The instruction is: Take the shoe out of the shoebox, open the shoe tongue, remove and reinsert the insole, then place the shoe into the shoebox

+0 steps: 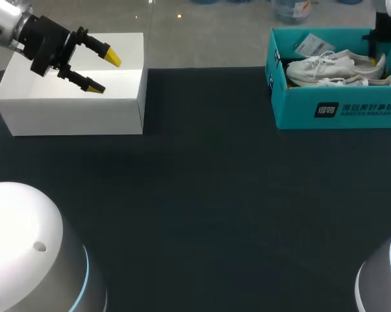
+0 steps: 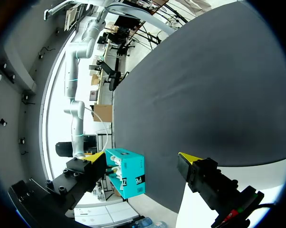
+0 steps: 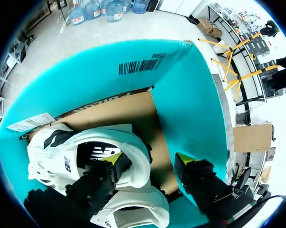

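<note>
While left gripper hovers spread, right gripper straddles shoe heel.

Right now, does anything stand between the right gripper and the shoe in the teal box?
Nothing visible does. The open right gripper hangs over the lidless shoebox, one finger above the shoe at its opening, the other beside its heel.

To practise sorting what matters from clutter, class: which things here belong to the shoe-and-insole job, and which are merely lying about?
Belonging to the job:
teal shoebox
white shoes lying in it
right gripper, open, one finger at a shoe's opening

Merely there:
white box at the table's left, the left gripper open above it
black table
</note>
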Tool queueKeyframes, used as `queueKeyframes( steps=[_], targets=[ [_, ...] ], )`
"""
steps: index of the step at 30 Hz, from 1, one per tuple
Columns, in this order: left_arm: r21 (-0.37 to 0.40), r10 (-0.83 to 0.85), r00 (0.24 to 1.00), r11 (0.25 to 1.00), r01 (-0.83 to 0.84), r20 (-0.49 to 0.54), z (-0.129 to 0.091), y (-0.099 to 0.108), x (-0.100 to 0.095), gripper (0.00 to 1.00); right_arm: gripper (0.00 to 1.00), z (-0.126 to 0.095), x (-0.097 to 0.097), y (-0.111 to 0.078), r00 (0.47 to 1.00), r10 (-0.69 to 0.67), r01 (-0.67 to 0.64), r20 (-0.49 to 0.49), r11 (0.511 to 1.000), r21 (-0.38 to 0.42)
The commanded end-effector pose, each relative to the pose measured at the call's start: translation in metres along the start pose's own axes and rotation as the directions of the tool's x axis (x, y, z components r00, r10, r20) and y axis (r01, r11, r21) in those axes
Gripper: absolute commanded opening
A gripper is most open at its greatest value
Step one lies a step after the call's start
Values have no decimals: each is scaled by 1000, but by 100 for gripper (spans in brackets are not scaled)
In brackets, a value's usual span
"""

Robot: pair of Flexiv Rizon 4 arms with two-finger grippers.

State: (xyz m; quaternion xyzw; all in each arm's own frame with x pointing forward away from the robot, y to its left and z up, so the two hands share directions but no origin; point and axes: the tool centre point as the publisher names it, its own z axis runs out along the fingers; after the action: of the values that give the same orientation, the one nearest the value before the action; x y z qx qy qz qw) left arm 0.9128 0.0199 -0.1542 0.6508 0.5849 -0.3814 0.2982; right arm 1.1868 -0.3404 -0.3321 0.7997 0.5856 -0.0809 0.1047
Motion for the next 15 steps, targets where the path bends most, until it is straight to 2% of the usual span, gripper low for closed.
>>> queueKeyframes(
  steps=[1,8,15],
  targets=[
    [1,1,1000,1000,-1,-2,0,0,0,100,100,-33,-6,-17,1000,7,-7,-22,999,-39],
    [1,1,1000,1000,-1,-2,0,0,0,100,100,-75,-1,-34,996,17,-23,-82,997,-74],
    [1,1,1000,1000,-1,-2,0,0,0,100,100,-117,10,-61,990,0,-20,-143,991,-136]
  ],
)
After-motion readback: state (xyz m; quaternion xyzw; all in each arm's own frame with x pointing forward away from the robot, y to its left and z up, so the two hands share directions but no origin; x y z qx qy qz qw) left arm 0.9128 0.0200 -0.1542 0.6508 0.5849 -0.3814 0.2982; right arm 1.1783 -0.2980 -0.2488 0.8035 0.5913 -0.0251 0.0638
